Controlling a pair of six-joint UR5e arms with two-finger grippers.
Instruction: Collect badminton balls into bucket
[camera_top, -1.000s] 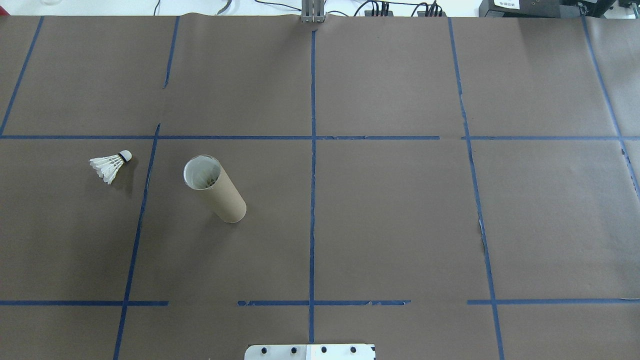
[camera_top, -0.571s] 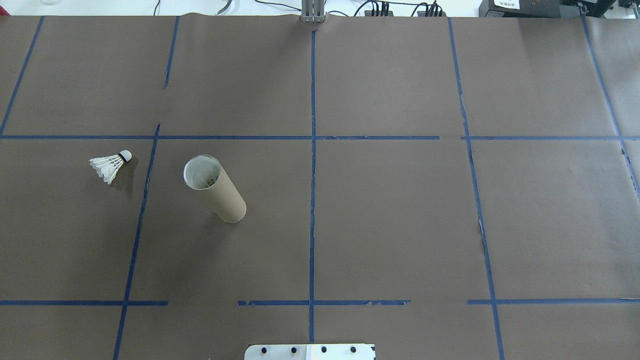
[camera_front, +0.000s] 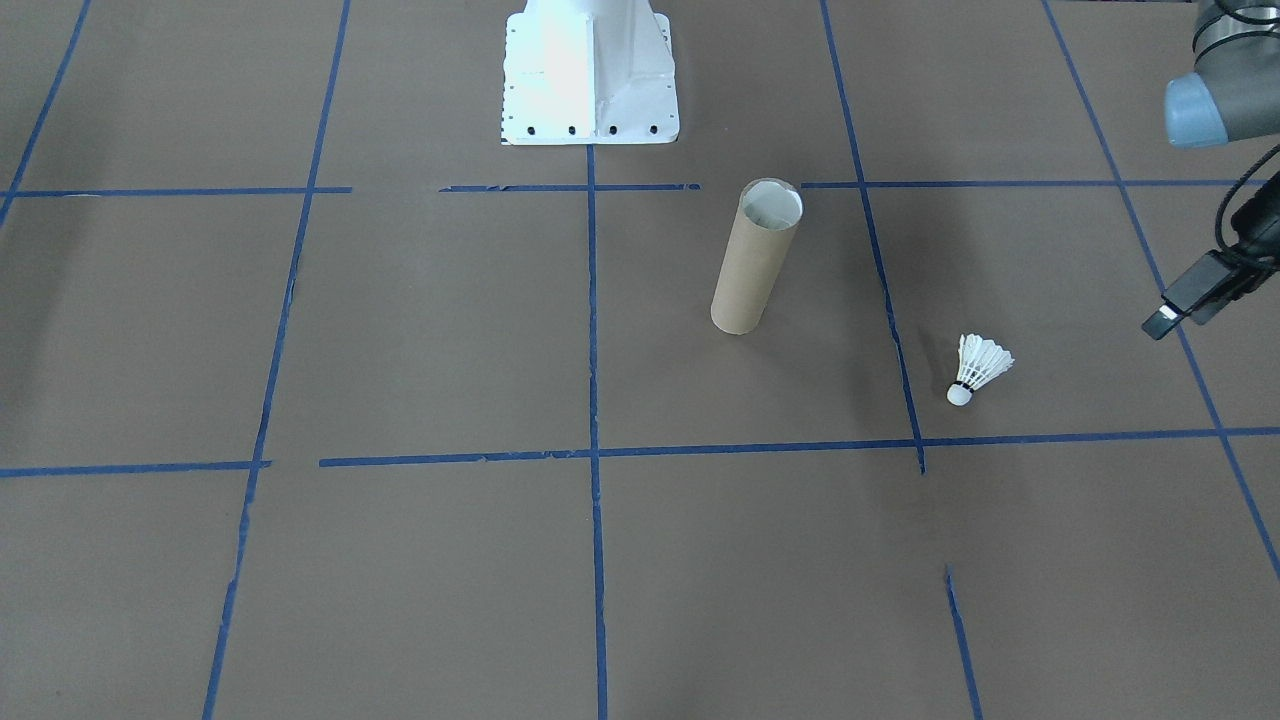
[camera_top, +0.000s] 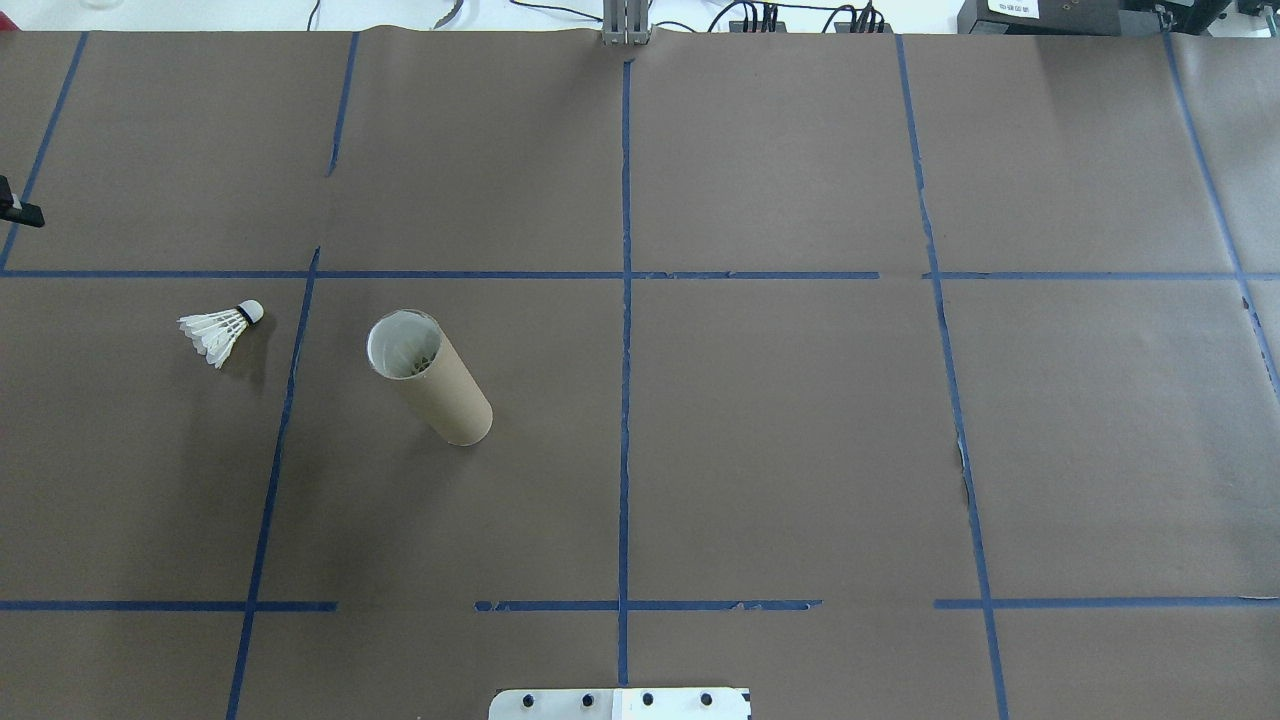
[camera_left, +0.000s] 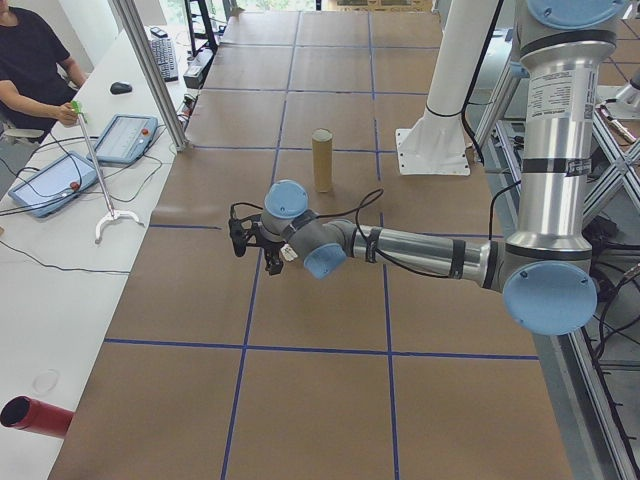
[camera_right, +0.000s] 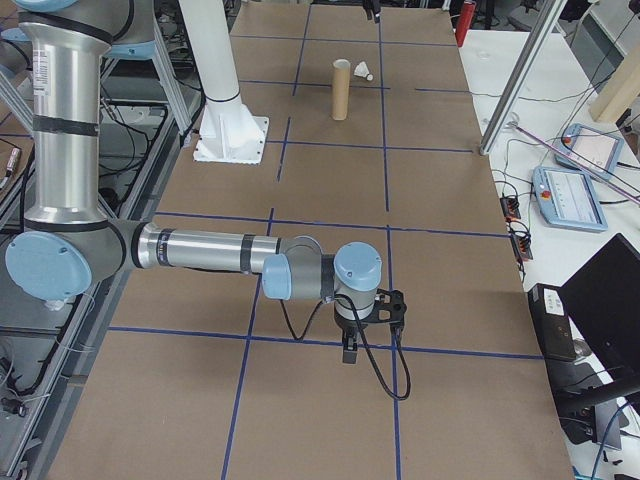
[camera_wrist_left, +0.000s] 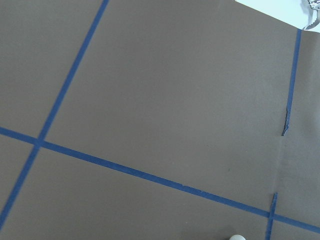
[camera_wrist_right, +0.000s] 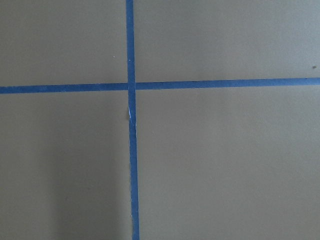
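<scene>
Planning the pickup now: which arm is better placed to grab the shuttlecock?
Probably the left. The shuttlecock lies on the table's left half, beside the cardboard tube, and the left gripper is just entering at that edge. The right gripper hangs far off, over the opposite end of the table.

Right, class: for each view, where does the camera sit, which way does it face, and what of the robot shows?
Front-facing: across the table, facing the pedestal; left arm at right edge.
Overhead: from behind, looking down; pedestal edge.
Exterior left: table's end; left arm near.
Exterior right: opposite end; right arm near.
Left wrist: down at paper; no body.
Right wrist: down at tape cross; no body.
Shared: front-facing and overhead show shuttlecock and tube.
</scene>
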